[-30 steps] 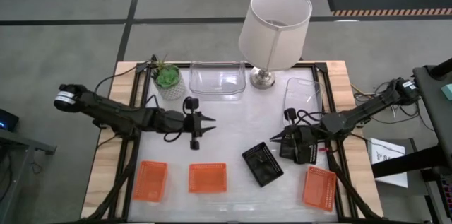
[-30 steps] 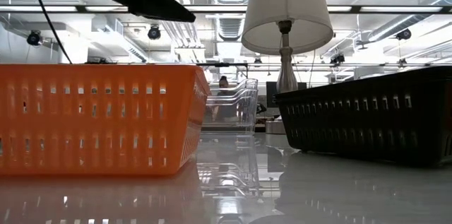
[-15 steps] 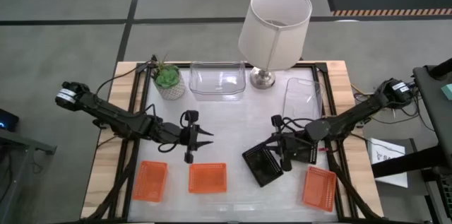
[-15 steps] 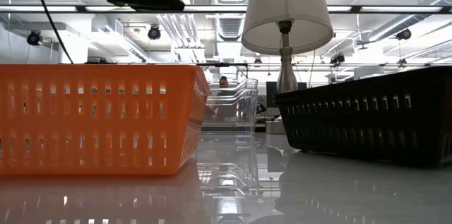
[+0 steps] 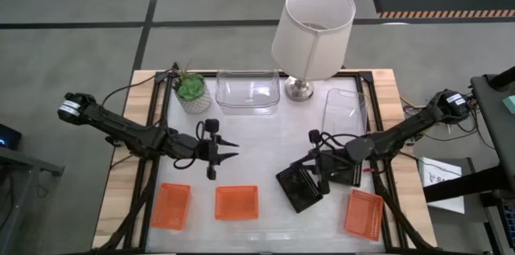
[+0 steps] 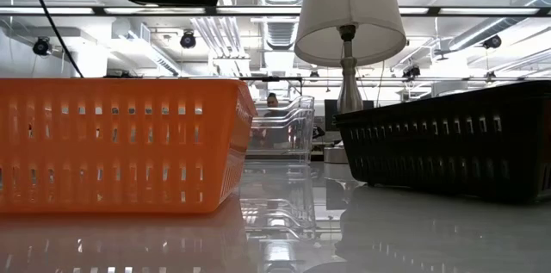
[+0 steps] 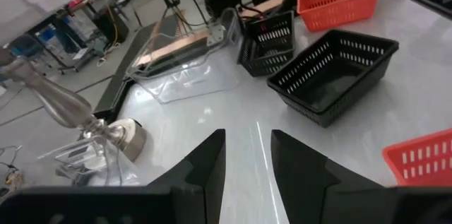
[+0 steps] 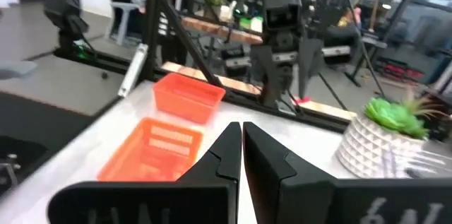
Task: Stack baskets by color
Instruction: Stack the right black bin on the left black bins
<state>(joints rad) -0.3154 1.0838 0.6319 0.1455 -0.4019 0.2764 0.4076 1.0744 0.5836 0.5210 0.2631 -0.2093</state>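
Observation:
Three orange baskets (image 5: 170, 205), (image 5: 236, 202), (image 5: 364, 212) sit along the table's near edge. One black basket (image 5: 299, 189) sits askew at centre right, and another black one (image 5: 352, 174) lies partly under my right arm. Two clear baskets (image 5: 248, 92), (image 5: 346, 110) rest at the back. My left gripper (image 5: 232, 150) hovers open at centre left, above the table, with nothing between its fingers (image 7: 212, 160). My right gripper (image 5: 304, 168) is shut and empty, held level above the far edge of the askew black basket.
A white lamp (image 5: 312, 22) stands at the back centre, its base (image 5: 298, 88) between the clear baskets. A potted green plant (image 5: 191, 88) stands at the back left. Bare white tabletop (image 5: 261, 146) lies between the two grippers.
My right gripper has moved toward the table's left and near edge, coming over the askew black basket, and stays shut. My left gripper has drawn back a little toward the table's left edge. No basket has moved.

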